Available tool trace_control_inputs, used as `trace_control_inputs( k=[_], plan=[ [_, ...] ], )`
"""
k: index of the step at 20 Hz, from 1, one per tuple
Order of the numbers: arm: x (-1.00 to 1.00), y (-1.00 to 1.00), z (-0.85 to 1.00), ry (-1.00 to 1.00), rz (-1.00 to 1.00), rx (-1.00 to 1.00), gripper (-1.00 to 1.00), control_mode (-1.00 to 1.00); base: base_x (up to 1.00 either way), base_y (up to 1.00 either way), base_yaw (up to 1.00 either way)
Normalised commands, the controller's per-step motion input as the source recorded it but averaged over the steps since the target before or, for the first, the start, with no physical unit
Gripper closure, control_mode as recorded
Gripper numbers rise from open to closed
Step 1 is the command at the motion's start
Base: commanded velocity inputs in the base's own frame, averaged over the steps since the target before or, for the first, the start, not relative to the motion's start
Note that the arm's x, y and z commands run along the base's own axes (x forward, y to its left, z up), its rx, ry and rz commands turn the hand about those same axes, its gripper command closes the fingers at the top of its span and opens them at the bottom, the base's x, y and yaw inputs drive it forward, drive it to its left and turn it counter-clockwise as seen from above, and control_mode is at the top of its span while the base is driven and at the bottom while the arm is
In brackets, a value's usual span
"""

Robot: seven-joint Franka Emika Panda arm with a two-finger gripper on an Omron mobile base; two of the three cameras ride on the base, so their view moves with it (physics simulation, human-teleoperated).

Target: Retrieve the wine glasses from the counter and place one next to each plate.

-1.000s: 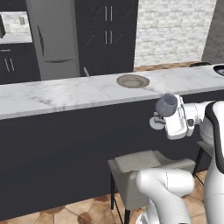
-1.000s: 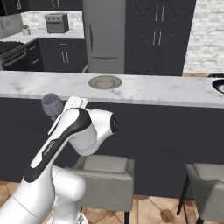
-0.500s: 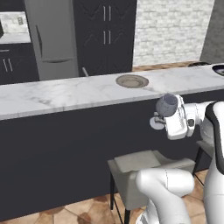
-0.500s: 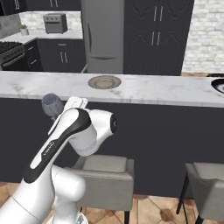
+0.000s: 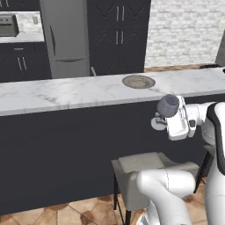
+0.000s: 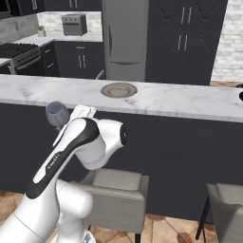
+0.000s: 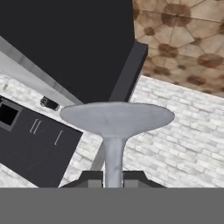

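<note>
Though half-hidden, wine glass (image 5: pixel 168 105) in tool (image 7: pixel 113 177)

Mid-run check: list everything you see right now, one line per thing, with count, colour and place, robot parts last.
wine glass: one, greyish-purple, held by its stem in front of the counter, below its top.
plate: one, greyish with dark rim, on the counter.
counter: one, white marble over dark front, across both base views.
fridge: one, grey, behind the counter.
tall cabinets: dark, beside the fridge.
stove: one, dark, far left of the right base view.
stools: two, grey, before the counter.
gripper: one, dark fingertips, shut on the glass stem.
</note>
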Motion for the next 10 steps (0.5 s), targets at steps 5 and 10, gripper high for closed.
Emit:
trace_control_inputs(
  k=[5, 10],
  plan=[
    [0.51, -0.15, 0.00, 0.13, 0.06, 0.03, 1.00, -1.00, 0.00, 0.00, 0.00],
    [0.21, -0.16, 0.15, 0.06, 0.00, 0.01, 1.00, -1.00, 0.00, 0.00, 0.00]
  ],
)
